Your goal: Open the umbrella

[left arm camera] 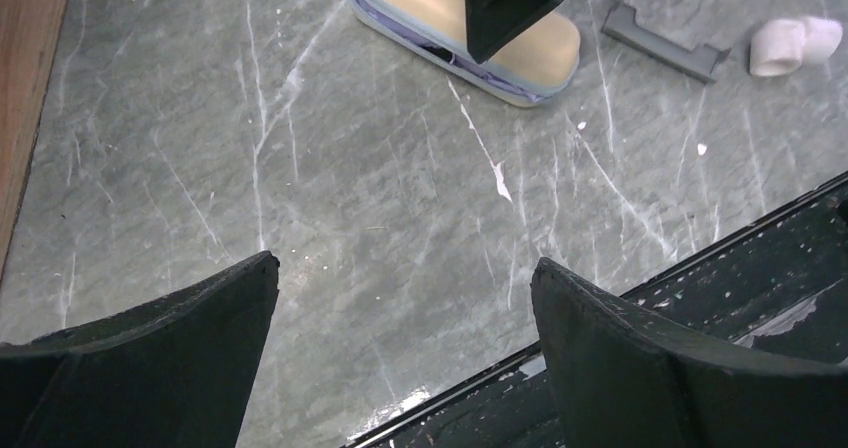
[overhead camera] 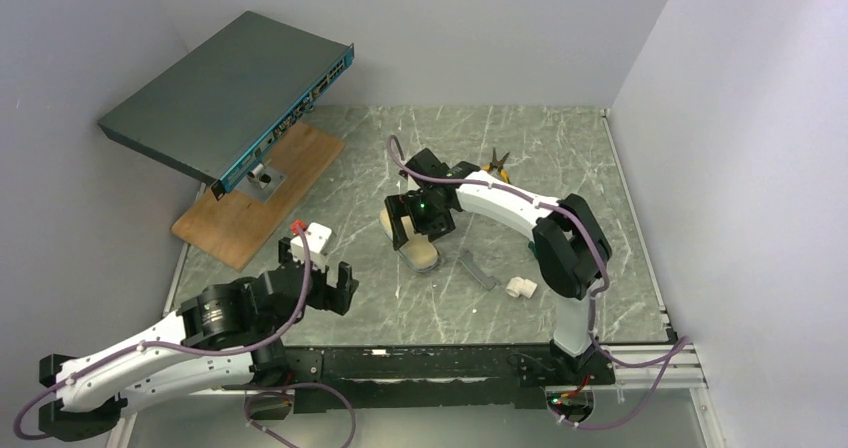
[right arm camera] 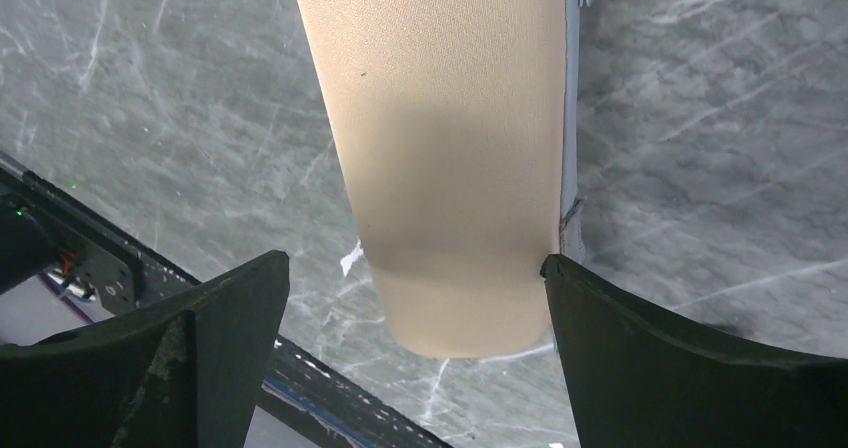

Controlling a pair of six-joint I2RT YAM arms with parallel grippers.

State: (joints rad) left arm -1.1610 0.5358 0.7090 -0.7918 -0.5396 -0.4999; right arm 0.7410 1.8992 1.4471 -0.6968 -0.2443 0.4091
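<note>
— Umbrella: where is it?
— Not in plain view. A beige case [right arm camera: 450, 148] lies on the tabletop [left arm camera: 330, 168], seemingly closed. A lavender strip [left arm camera: 445, 56] runs along its seam, and I cannot tell whether that is the umbrella's fabric.
— And the claws?
— The right claw [right arm camera: 414, 261] stands wide astride the case's end, one finger touching its edge, gripping nothing. The left claw [left arm camera: 405, 261] hangs wide over the tabletop, well apart from the case.
— Progress?
— None yet, by my reading. The case has to be opened and the umbrella taken out and unfurled.
</note>
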